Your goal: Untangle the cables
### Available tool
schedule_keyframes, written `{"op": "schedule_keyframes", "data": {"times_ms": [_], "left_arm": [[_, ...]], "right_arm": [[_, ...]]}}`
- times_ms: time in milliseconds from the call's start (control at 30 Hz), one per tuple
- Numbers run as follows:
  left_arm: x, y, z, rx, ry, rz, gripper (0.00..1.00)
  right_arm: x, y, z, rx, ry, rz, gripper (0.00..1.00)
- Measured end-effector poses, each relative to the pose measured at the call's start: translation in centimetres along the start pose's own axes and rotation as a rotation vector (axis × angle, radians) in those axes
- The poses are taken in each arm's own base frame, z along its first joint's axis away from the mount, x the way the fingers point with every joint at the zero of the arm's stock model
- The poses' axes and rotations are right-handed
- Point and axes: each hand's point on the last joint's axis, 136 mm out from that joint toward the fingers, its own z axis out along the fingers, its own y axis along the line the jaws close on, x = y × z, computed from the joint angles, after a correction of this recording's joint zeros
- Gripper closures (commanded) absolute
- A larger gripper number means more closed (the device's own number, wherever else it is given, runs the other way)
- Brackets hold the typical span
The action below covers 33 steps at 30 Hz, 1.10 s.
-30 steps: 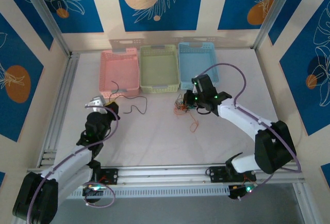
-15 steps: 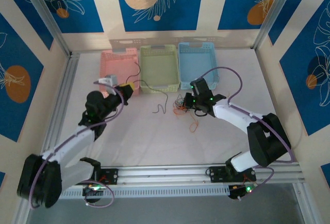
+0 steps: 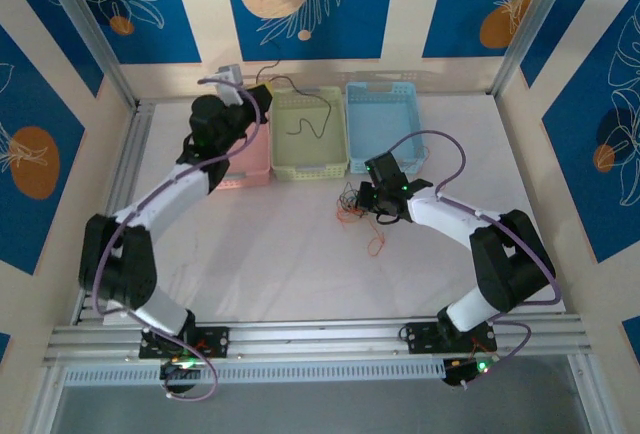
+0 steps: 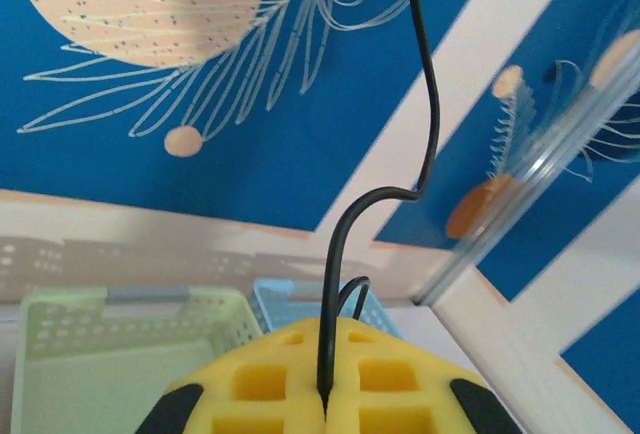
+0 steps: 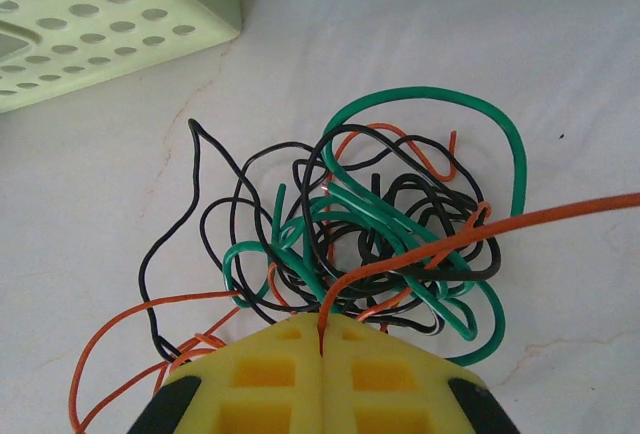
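While the left gripper (image 3: pixel 258 89) is pinching a single black cable (image 3: pixel 328 109) tight between its yellow pads (image 4: pixel 390 384), the wire is arching away from it and dangling above the green basket (image 3: pixel 310 170). From the left wrist it is rising in a kinked curve against the back wall. The left arm is stretching over the pink basket (image 3: pixel 243 164) and covering much of it. The blue basket (image 3: pixel 380 119) is sitting at the right end of the row, touching the green one.

The right gripper (image 5: pixel 322 339) is clamping an orange cable (image 5: pixel 480 229) between closed jaws, low over the clump (image 5: pixel 370 224) of black, green and orange wires. That clump (image 3: pixel 350 209) is lying on the table (image 3: pixel 300 274) just in front of where the green and blue baskets meet, with the right wrist hiding part of it from above and loose orange loops trailing toward the near side.

The tabletop is showing as white stone-like sheet with faint veins. Blue walls (image 3: pixel 330 9) with white leaf outlines and peach discs are enclosing it, split by cream bands. Ribbed metal rails (image 3: pixel 320 334) are running along the near edge. The baskets are perforated plastic, and a lilac hose (image 3: pixel 440 139) is looping off the right arm.
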Motion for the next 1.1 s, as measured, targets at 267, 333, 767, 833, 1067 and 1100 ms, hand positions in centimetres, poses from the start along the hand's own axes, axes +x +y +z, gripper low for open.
{"op": "schedule_keyframes", "data": {"times_ms": [267,333,767,833,1067,1100], "left_arm": [[5.0,3.1,8.5,-0.163,0.125,0.149,1.00],[7.4,3.2,10.3,-0.186,0.190,0.199,1.00],[19.1,8.5,9.3,-0.390,0.626,0.307,0.69],[19.1,8.6,9.0,-0.403,0.652,0.309,0.64],[19.8,9.7,7.4,-0.467,0.726,0.324,0.41],[19.9,9.9,7.1,-0.471,0.737,0.324,0.40]], "right_arm": [[0.2,-0.1,0.3,0.011,0.014,-0.001,1.00],[0.3,-0.2,0.3,0.014,0.018,-0.001,1.00],[0.3,-0.2,0.3,0.015,0.019,-0.001,1.00],[0.3,-0.2,0.3,0.015,0.019,-0.001,1.00],[0.2,-0.1,0.4,0.015,0.020,-0.002,1.00],[0.2,-0.1,0.5,0.015,0.021,-0.002,1.00]]}}
